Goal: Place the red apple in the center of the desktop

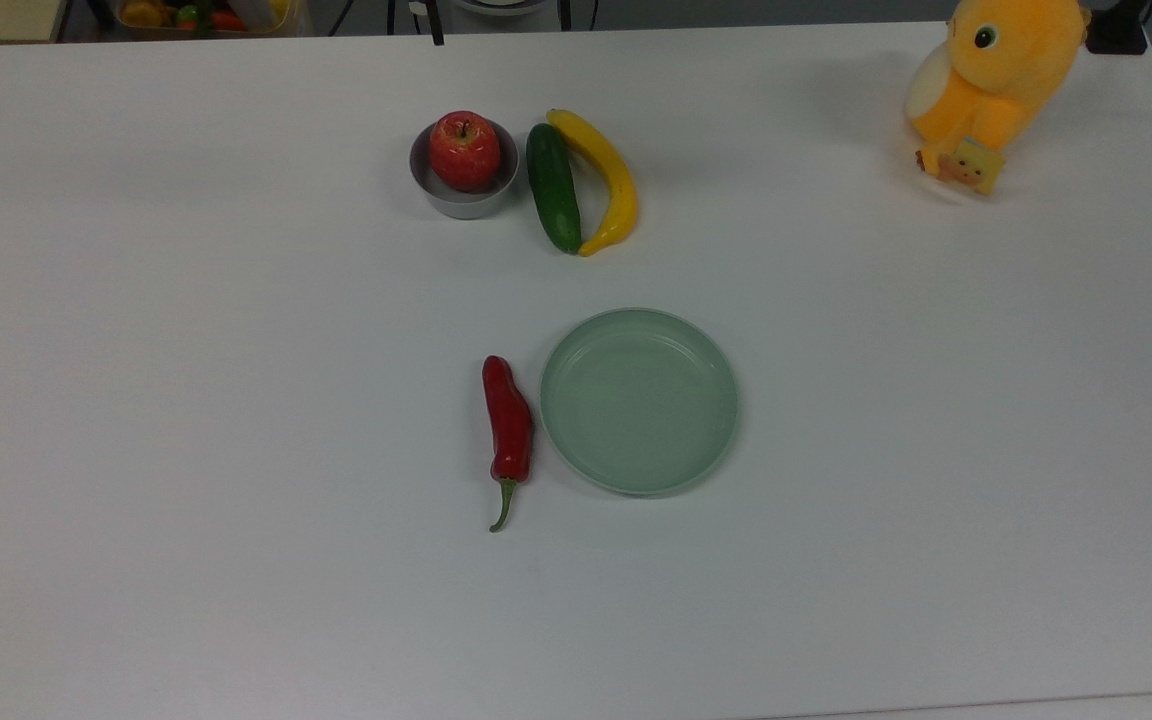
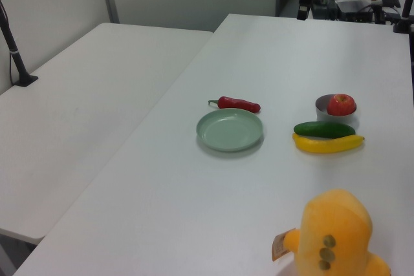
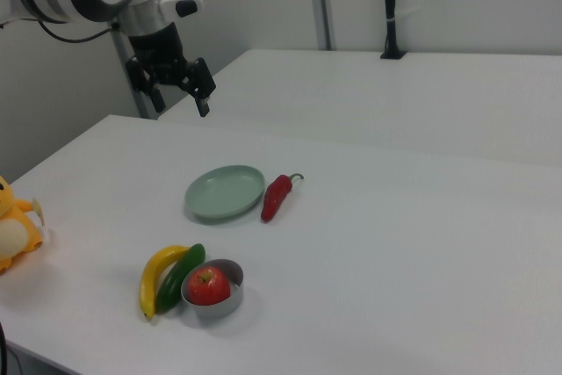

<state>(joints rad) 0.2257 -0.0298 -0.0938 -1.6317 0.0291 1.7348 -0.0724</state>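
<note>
The red apple hides the grey bowl's floor; the end effector hangs spread, holding nothing.

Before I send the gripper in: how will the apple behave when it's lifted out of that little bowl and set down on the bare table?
The apple is round and glossy, so the gripper, now open, may slip unless centred. It fills most of the grey bowl, so the bowl could shift or lift with it. Set on the flat table, it will probably roll unless placed stem up.

I am looking all over, but I am not finding any words, numbers or signs I can read.
</note>
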